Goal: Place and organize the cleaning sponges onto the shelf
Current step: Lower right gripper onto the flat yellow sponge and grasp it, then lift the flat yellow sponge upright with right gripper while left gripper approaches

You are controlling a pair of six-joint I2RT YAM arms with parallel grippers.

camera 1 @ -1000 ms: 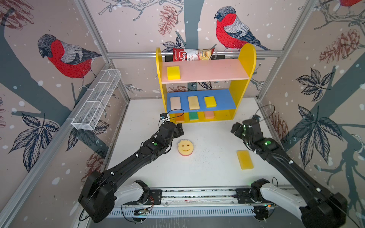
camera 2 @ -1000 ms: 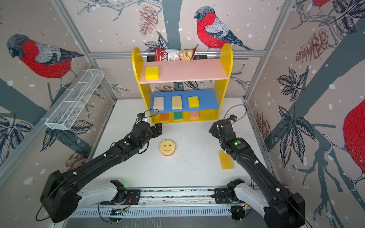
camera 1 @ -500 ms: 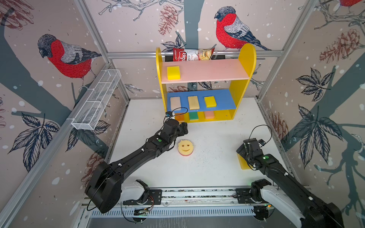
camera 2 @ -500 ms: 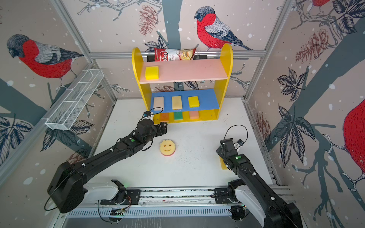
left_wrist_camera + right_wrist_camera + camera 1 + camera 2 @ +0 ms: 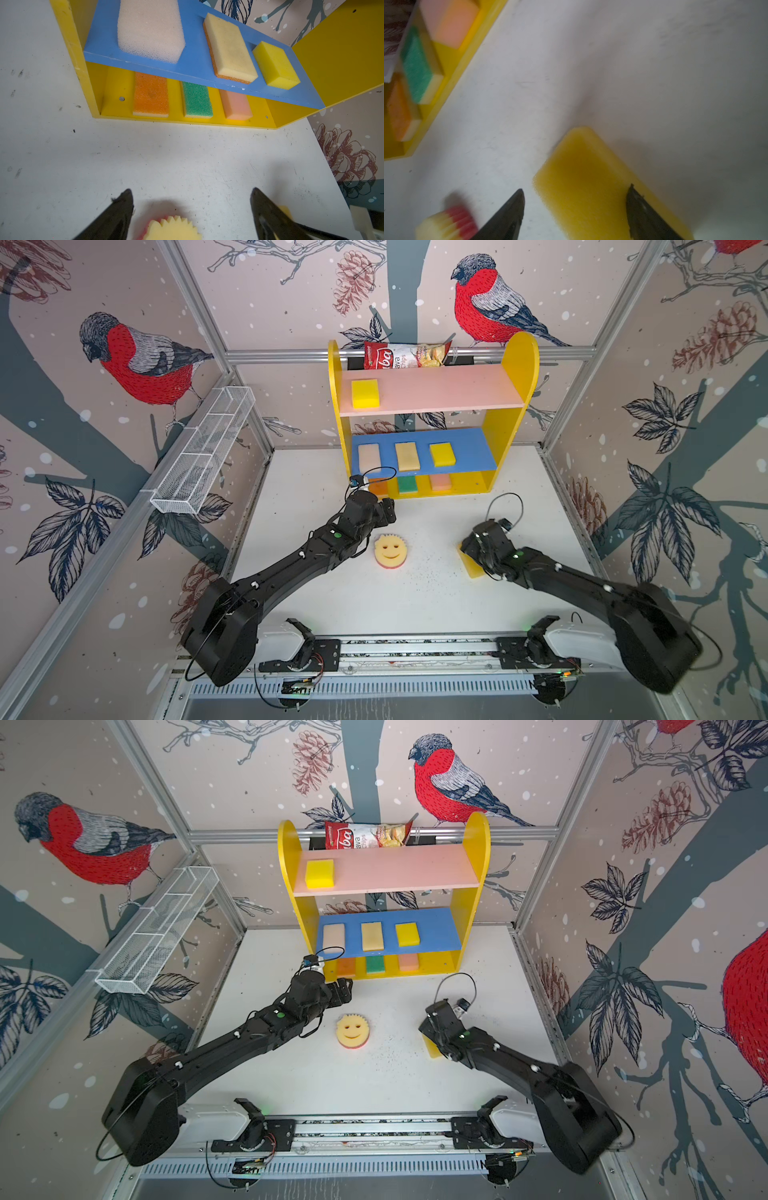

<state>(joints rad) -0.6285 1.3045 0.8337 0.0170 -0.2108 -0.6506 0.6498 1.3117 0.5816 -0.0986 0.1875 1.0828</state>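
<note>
1. Lying flat on the table (image 5: 436,605), a yellow sponge (image 5: 581,176) sits under the right gripper (image 5: 575,187). Its jaws are spread: one finger is clear of the sponge's edge, the other is over its top, and nothing is gripped.
2. A smiley sponge (image 5: 390,549) rests mid-table, face up, just beside the left gripper (image 5: 191,190), whose jaws gape wide and empty.
3. The shelf (image 5: 521,364) stands at the back, carrying seven pieces:
   - a top sponge (image 5: 365,393), yellow, on the pink board (image 5: 436,389);
   - a cream pad (image 5: 150,31), pale pad (image 5: 230,47) and yellow pad (image 5: 276,64) in a row on the blue board (image 5: 193,52);
   - an orange pad (image 5: 151,93), green pad (image 5: 197,99) and salmon pad (image 5: 235,105) on the base (image 5: 175,97).
4. A chips bag (image 5: 405,355) lies behind the pink board, and a wire basket (image 5: 203,452) hangs along the left wall.
</note>
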